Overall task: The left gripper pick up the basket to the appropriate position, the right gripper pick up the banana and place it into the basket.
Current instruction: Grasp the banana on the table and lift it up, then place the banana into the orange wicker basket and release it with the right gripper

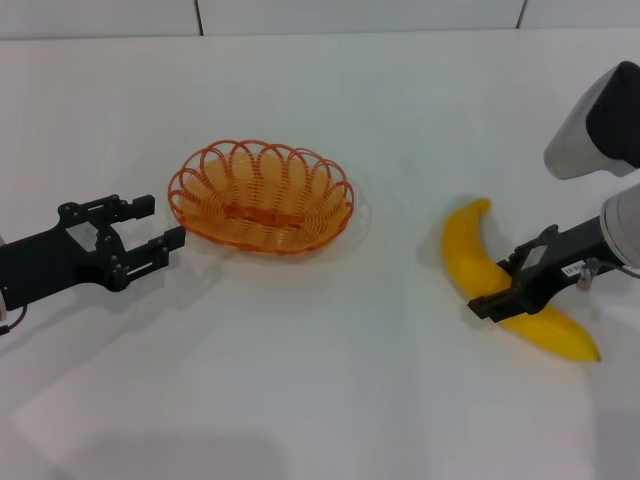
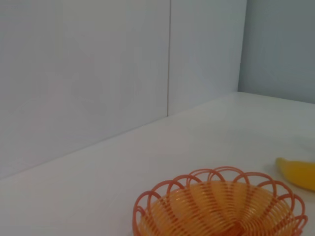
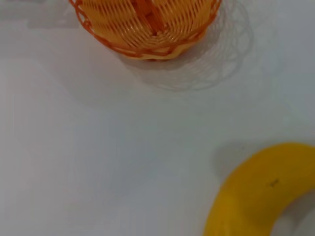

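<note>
Basket unfilled on the white counter, banana well apart to its right.
Left end effector sits just beside the basket's left rim, fingers spread, holding nothing. Right end effector straddles the banana's middle where it lies on the counter; its grip cannot be judged. Pale wall panels rise behind the counter.

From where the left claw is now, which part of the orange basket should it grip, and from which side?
Probably the looped rim at the basket's left end, the part nearest the left claw, which is open beside it and apart from it. The wall is shallow and flares outward, so one finger inside and one outside that rim suits it. The right claw is at the banana.
</note>
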